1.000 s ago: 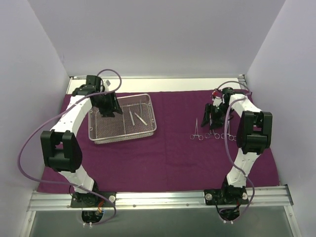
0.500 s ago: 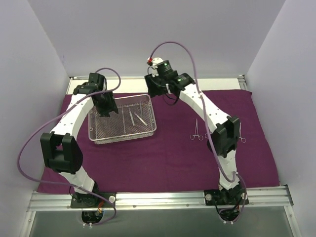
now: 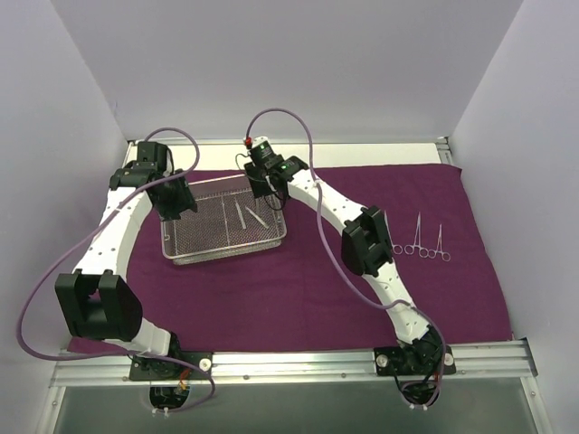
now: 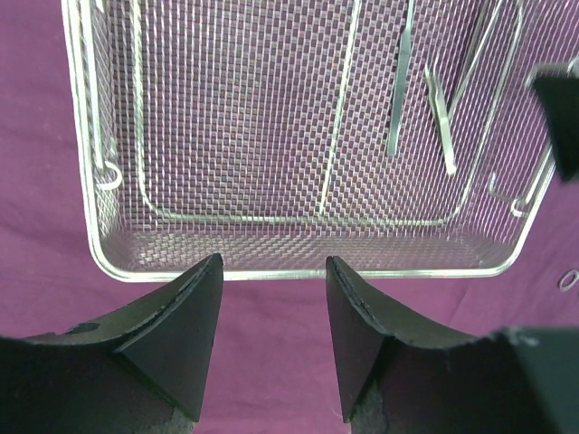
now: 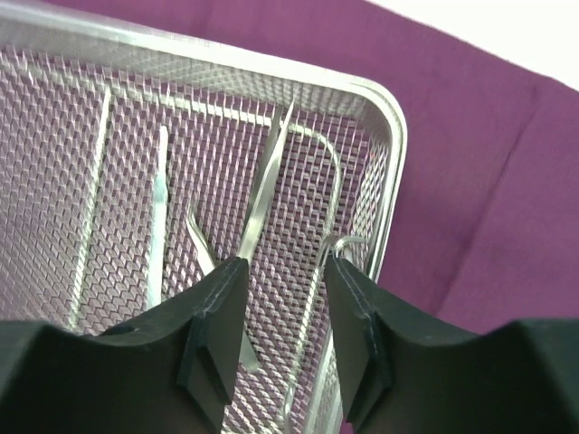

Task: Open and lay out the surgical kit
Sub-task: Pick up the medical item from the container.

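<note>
The dark purple cloth wrap [image 3: 308, 289] lies spread flat across the counter [image 3: 362, 154]. The wire-mesh tray [image 3: 222, 253] sits on its left half. The left pincer [image 4: 271, 307] hangs over the tray's left end, spread and holding nothing. The right pincer [image 5: 283, 312] is over the tray's far right corner, also spread and holding nothing. Four forceps [image 3: 417, 240] lie side by side on the cloth's right half. Tweezers [image 5: 262, 190] rest inside the tray.
</note>
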Available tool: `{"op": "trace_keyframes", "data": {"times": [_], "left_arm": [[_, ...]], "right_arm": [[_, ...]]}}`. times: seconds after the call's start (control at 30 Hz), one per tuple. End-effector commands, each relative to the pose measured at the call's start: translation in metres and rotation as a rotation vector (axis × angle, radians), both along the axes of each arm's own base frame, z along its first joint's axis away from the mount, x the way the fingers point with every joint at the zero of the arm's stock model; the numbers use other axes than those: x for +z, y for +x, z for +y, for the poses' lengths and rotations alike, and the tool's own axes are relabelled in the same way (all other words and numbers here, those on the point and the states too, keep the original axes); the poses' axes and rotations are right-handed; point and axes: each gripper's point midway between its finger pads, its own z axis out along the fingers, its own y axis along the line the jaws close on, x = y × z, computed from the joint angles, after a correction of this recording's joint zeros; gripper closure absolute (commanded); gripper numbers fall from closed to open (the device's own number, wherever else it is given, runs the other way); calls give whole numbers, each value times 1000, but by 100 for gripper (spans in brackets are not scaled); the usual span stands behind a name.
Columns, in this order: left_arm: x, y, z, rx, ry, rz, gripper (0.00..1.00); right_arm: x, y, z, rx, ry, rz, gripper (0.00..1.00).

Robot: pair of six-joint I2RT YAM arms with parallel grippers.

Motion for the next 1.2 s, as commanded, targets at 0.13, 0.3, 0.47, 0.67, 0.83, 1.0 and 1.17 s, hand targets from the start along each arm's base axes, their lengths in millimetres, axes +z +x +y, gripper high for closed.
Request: {"op": "trace_keyframes", "data": {"times": [0.13,0.3,0.47,0.67,0.83,1.0,1.17], "left_arm": [[12,-12,-7,-21,-46,-56,42],[8,-16,-7,-25,-50,-51,42],[8,-15,-10,-35,-57,-52,43],[11,-15,-12,-40,-70,-64,43],[9,-18,-12,-39,-72,-59,43],[8,-17,-13,-45,-73,-59,43],[7,-18,-13,-49,-73,-49,43]], "right_arm": [[0,16,17,-114,55,-69,67],[-4,12,25,-97,70,-84,66],[-27,8,33,-94,74,-35,65],[-56,11,35,-109,56,-14,65],[-76,13,34,-107,29,-6,64],[-88,5,33,-94,11,33,80],[-68,0,39,-71,54,28,98]]}}
